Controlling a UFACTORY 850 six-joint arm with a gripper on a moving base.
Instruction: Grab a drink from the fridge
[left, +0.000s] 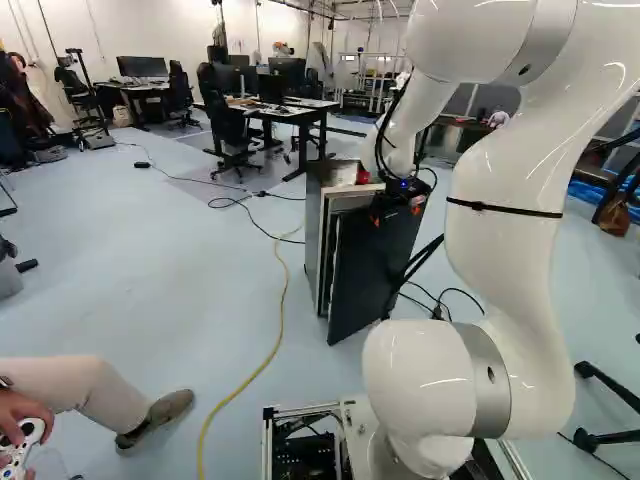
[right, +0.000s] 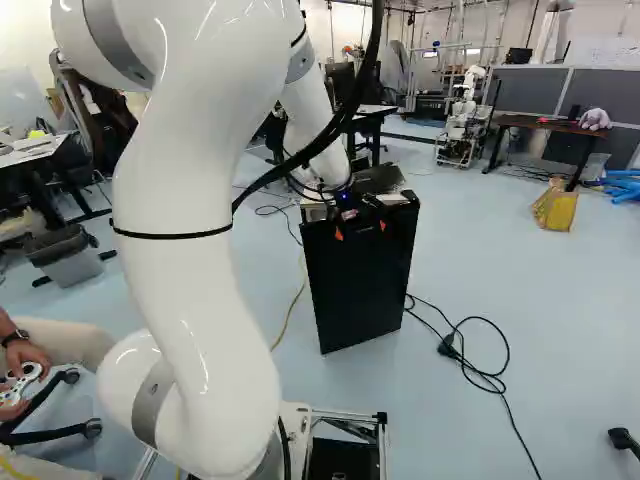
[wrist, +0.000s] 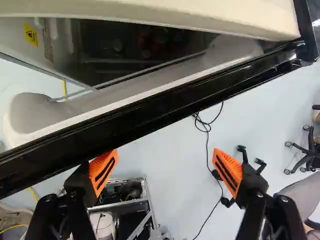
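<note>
One small fridge (left: 314, 235), upright on the floor, its black door (right: 358, 285) standing ajar. One pincer (right: 360, 230), black, poised at the top of that door; two orange pads (wrist: 104, 172), set wide apart, nothing between them. Door's dark edge just ahead of the fingers, closer to one than the other; contact cannot be told. Drinks: within the fridge, dim rounded shapes (wrist: 155, 44), some reddish, too dark to name singly. One yellow sticker (wrist: 31, 35) on pale casing. One black cable (right: 485, 372), loosely coiled on the floor beside the fridge.
</note>
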